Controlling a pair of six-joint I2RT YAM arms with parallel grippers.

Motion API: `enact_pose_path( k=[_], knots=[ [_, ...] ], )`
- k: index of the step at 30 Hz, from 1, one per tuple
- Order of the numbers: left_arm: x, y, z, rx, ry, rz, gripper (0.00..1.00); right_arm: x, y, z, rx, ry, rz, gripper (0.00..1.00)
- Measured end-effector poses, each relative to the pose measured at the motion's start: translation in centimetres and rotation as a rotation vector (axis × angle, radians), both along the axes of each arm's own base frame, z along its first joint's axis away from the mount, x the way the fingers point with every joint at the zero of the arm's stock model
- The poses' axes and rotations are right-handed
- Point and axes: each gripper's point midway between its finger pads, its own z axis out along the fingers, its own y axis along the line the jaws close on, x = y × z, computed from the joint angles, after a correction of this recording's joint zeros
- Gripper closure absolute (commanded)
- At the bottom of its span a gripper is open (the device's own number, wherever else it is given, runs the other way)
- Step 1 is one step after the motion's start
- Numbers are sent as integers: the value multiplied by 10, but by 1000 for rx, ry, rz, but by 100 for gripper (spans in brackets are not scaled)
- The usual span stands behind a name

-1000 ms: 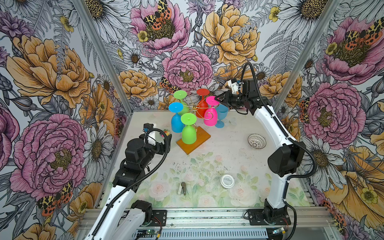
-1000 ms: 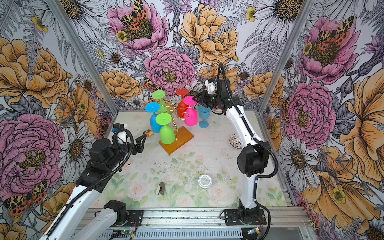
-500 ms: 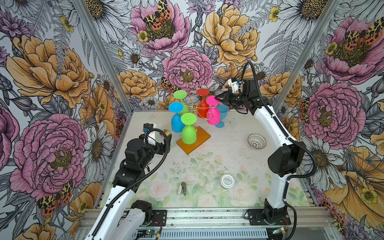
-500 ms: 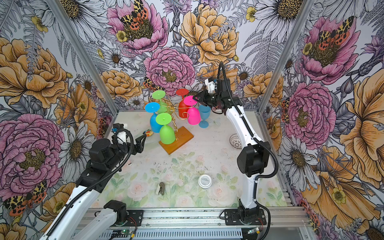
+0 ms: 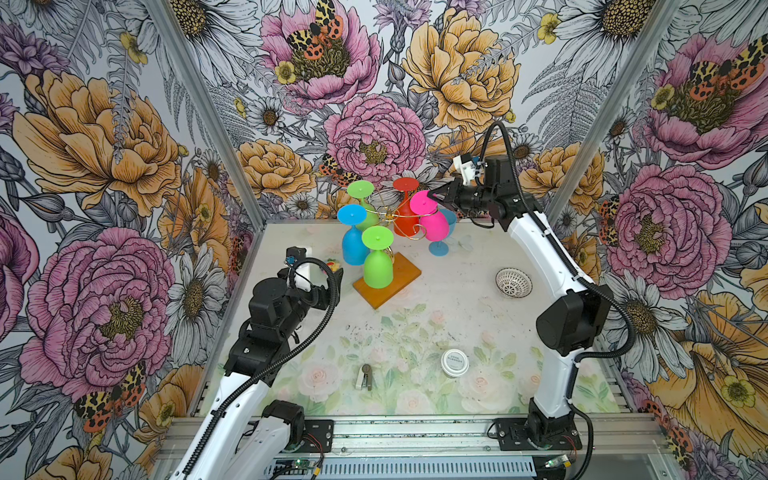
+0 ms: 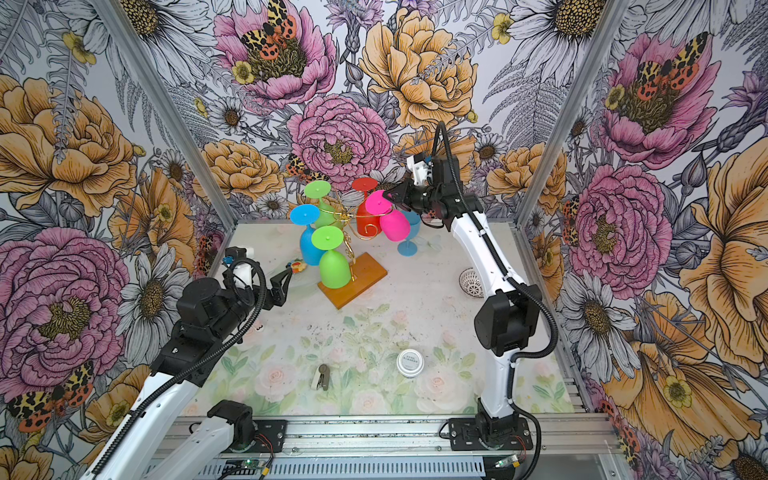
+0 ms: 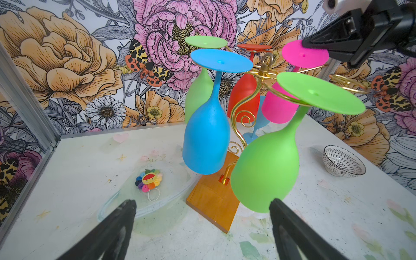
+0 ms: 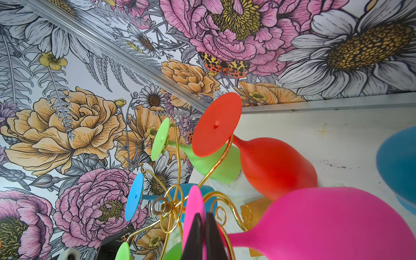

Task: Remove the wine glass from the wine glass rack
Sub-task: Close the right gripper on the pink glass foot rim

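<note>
Right wrist: right hand [image 8: 203, 217] on pink wine glass [image 8: 326, 225] foot edge

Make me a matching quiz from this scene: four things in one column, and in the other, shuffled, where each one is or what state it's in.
Things
1. pink glass
2. patterned bowl
3. white tin
4. left gripper

Places and states
A. jaws wide open, close to the rack
B. flat on the table, toward its front edge
C. hanging upside down, foot pinched by the right gripper
D. on the table, to the right of the rack in both top views

Pairs: 1-C, 2-D, 3-B, 4-A
</note>
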Motion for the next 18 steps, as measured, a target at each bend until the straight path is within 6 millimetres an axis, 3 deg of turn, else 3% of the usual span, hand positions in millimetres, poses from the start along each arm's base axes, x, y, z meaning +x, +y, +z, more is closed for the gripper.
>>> enact_pose_path(
  k=[18],
  knots=[
    [0,0,1,0,-2,0,6,-6,-4,2,-1,0,-7,100]
  ],
)
